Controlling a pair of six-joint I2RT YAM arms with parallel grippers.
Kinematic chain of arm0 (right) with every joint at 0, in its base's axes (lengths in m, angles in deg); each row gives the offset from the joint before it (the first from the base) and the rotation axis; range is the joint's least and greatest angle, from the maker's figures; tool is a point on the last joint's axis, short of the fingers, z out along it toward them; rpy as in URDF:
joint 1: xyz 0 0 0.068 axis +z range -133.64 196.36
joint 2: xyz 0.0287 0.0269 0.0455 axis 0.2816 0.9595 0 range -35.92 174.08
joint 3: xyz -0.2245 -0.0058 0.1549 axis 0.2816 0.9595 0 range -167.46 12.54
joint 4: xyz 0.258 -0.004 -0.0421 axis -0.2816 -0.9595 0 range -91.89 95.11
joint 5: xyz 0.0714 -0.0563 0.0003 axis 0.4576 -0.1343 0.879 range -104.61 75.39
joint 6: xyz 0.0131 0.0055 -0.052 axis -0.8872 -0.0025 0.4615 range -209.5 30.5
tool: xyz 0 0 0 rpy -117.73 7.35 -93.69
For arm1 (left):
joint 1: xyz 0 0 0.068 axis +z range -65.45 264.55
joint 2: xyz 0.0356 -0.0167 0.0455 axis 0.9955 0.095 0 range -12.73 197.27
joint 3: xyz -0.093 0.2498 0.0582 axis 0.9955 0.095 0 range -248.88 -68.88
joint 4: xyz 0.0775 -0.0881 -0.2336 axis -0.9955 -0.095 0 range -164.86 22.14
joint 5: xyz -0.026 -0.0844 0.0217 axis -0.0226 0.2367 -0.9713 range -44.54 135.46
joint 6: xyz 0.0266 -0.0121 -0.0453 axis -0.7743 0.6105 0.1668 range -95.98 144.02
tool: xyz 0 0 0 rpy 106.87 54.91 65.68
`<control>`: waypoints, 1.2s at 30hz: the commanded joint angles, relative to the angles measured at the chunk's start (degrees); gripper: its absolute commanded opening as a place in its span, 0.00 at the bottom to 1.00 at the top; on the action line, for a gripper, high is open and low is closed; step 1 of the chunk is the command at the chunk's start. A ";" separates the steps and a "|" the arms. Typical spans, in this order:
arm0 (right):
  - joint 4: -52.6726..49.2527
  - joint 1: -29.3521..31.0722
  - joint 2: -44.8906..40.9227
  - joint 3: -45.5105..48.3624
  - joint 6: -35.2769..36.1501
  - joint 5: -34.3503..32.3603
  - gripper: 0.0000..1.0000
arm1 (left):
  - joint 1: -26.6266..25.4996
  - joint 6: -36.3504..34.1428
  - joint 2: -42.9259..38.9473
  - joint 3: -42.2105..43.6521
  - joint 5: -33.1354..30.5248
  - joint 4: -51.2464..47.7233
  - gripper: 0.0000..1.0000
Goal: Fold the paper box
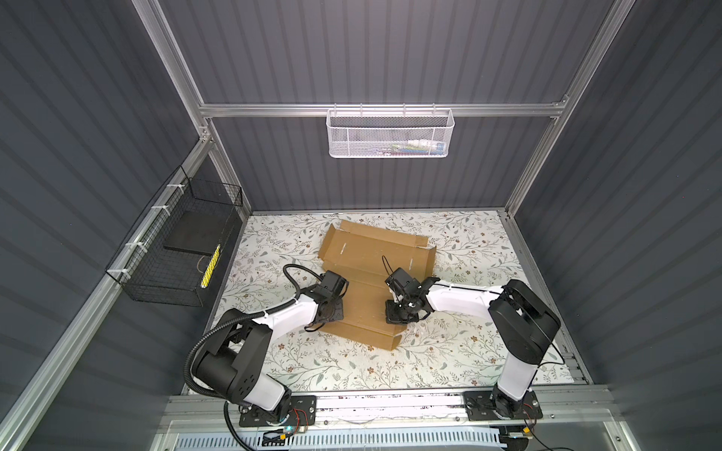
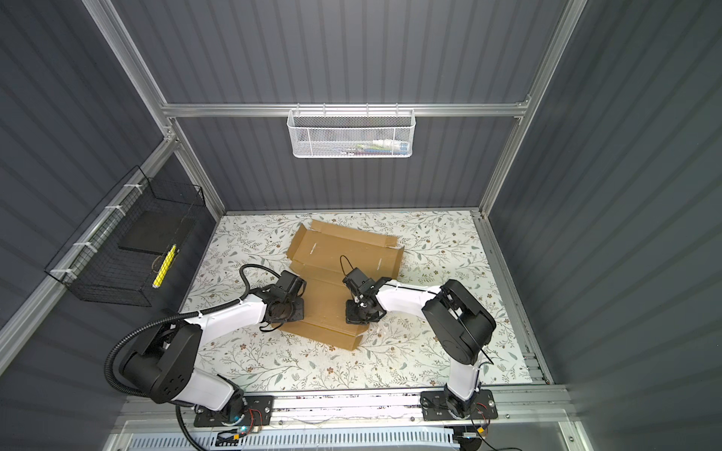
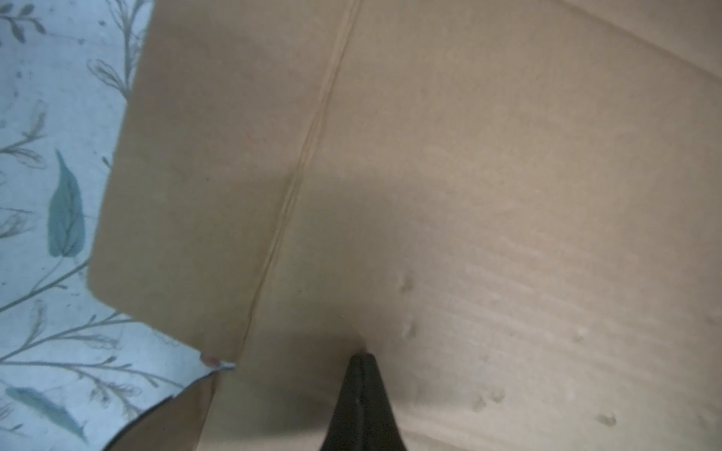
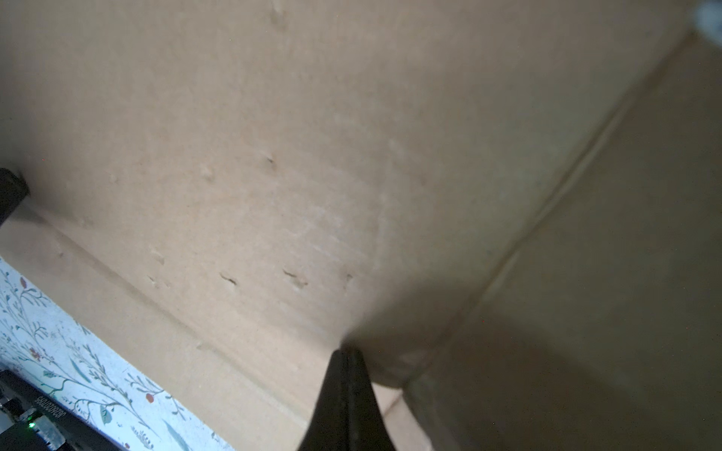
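Observation:
The paper box (image 1: 375,250) (image 2: 344,250) is a brown cardboard sheet lying open on the floral table, with creases and side flaps. Both top views show its far side flaps tilted up a little. My left gripper (image 1: 330,312) (image 2: 287,310) points down at the left edge of the near panel. In the left wrist view its tip (image 3: 361,357) is shut and rests on the cardboard (image 3: 469,156) beside a crease. My right gripper (image 1: 398,314) (image 2: 357,314) points down on the right part of the same panel. Its tip (image 4: 347,351) is shut against the cardboard (image 4: 273,117), with nothing between the jaws.
A white mesh basket (image 1: 390,134) hangs on the back rail. A black wire basket (image 1: 176,250) on the left wall holds a dark slab and a yellow item. The floral table cover (image 1: 469,351) surrounds the sheet. The arms' bases stand on the front rail (image 1: 390,402).

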 commanded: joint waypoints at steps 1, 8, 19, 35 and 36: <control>1.15 -1.23 1.31 1.81 0.01 -0.53 0.03 | -0.03 2.87 -1.31 2.55 3.16 -1.43 0.00; 1.06 -3.45 1.97 3.43 1.45 -0.61 0.04 | -3.84 7.97 -4.55 5.44 3.51 -1.57 0.00; 0.09 -6.56 3.25 2.40 5.12 -0.79 0.06 | -12.44 16.52 -8.91 7.84 2.75 -1.67 0.00; -0.49 -6.30 -11.42 5.29 6.40 -2.41 0.15 | -11.78 7.20 -15.49 -9.57 -12.92 -11.97 0.00; -0.69 -6.30 -12.45 5.45 6.57 -2.73 0.16 | -11.58 5.89 -15.44 -10.54 -13.45 -12.04 0.00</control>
